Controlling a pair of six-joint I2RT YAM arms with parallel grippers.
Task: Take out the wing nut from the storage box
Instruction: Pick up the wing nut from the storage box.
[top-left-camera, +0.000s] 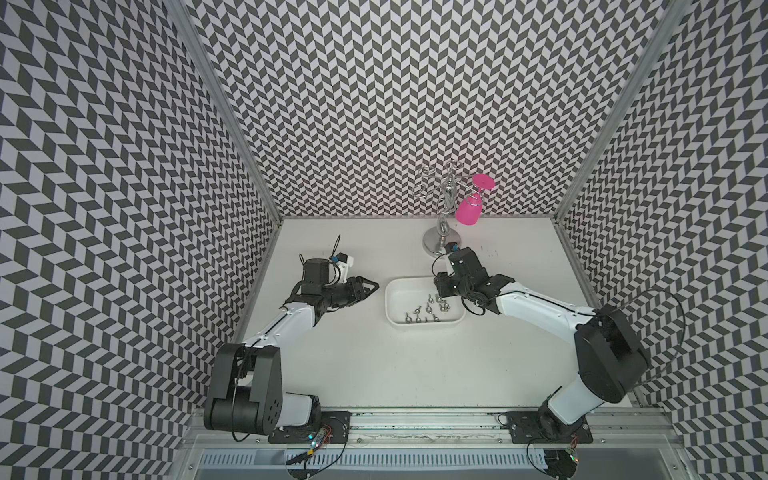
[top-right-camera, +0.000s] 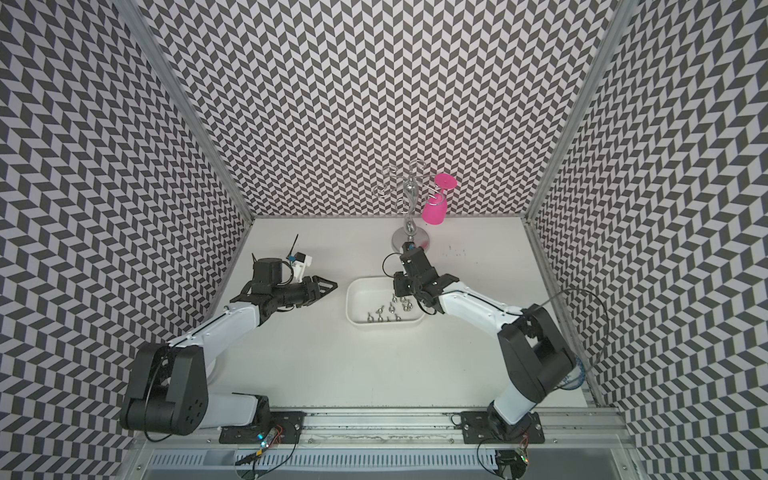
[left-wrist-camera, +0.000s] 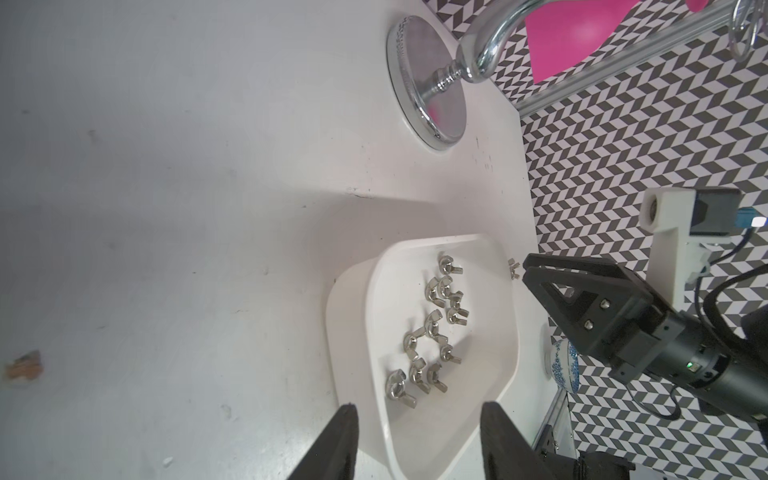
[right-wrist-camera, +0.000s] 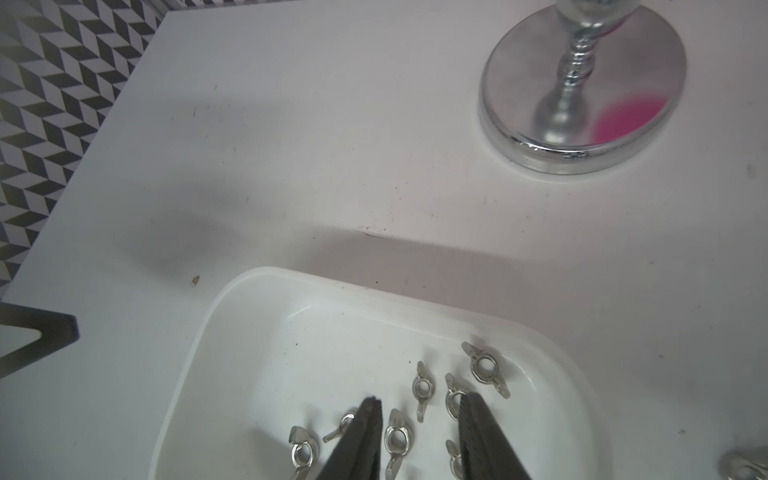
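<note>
1. The white box sits near the middle of the white table, its long sides running from 9 to 3 o'clock.
2. A scatter of wing nuts lies loose on the box floor, spread over the middle and the 6 o'clock half.
3. A stray wing nut lies outside the box, just past the rim at its 2 o'clock corner. In both top views the right arm hides that spot.
4. The right gripper reaches in from the 3 o'clock side and points down over the 1 to 2 o'clock part of the box.
5. Its fingers are apart. In the right wrist view several nuts show in and just beyond the gap, lying on the box floor, so nothing is clamped. How far above the nuts the tips are cannot be told.
6. The left gripper hangs just beside the box's 9 o'clock end, not touching it. It is turned on its side and points towards 3 o'clock, with its fingers well apart and nothing between them.
7. A chrome glass stand is at 12 o'clock from the box, near the back wall. A pink glass hangs upside down from one of its arms.
8. A blue-patterned bowl peeks out behind the right arm, at about 4 o'clock from the box, by the table's edge.
</note>
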